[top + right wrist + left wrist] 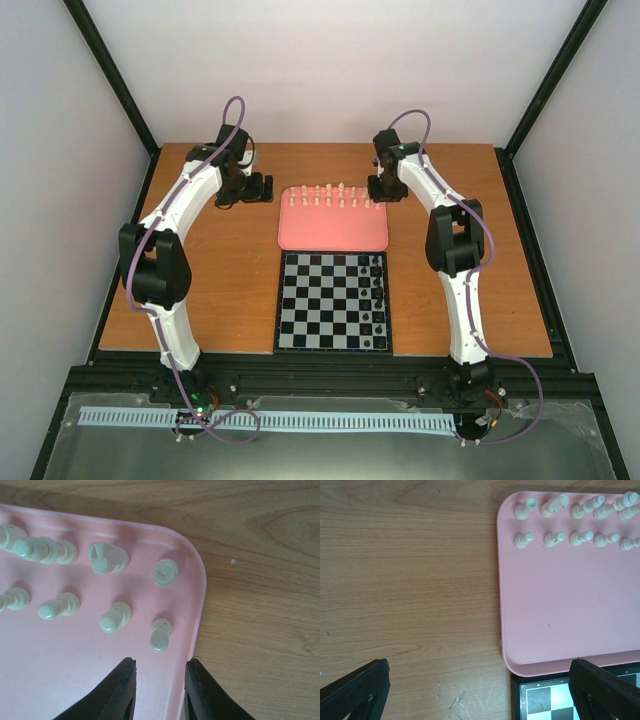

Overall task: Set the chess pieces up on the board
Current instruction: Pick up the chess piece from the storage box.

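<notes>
The left fingers (360,690) stand wide apart over bare desk (410,580), just off the left edge of the pink tray (560,630). They hold nothing and touch nothing, and only their two dark tips show, at the bottom corners of the wrist view. The right fingers (122,692) are parted by a narrow gap with nothing between them. They are above the tray's right rim near its far corner, just short of the nearest cream pawn; whether they touch the tray I cannot tell.

The chess pieces (114,617) stand in two rows along the tray's far edge. The board (320,300) lies on the desk just on the near side of the tray, with two columns of black pieces (376,300) along its right side. The left wrist view cuts the rows off at the right and shows only a corner of the board. From above, the piece types are too small to tell.
</notes>
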Robot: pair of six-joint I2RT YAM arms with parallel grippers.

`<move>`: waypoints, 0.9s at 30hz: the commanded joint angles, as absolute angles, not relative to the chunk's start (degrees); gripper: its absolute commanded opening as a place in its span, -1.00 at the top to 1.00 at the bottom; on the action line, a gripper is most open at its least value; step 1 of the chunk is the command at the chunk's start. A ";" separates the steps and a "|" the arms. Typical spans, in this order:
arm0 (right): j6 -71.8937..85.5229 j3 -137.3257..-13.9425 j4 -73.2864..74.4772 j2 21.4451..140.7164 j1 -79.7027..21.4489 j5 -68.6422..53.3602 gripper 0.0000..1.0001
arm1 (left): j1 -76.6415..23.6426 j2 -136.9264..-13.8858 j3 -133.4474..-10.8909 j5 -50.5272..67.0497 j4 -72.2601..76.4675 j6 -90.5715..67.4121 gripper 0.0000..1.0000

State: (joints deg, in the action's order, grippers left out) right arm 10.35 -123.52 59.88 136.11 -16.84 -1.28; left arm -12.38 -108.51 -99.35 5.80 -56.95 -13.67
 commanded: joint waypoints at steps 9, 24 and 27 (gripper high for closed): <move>10.37 -127.31 60.01 139.95 -16.39 -2.91 0.46 | -11.87 -109.07 -99.84 5.89 -56.41 -14.33 -1.00; 10.28 -129.65 60.72 143.00 -16.39 -3.25 0.50 | -11.44 -109.13 -99.49 5.80 -56.41 -14.39 -1.00; 10.22 -129.68 60.81 143.14 -16.30 -2.93 0.53 | -11.37 -109.31 -99.49 5.94 -56.38 -14.37 -1.00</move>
State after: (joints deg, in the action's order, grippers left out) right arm 10.35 -127.83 60.27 142.56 -16.80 -2.83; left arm -11.88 -108.53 -99.11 5.78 -56.95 -13.67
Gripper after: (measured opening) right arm 0.246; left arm 0.999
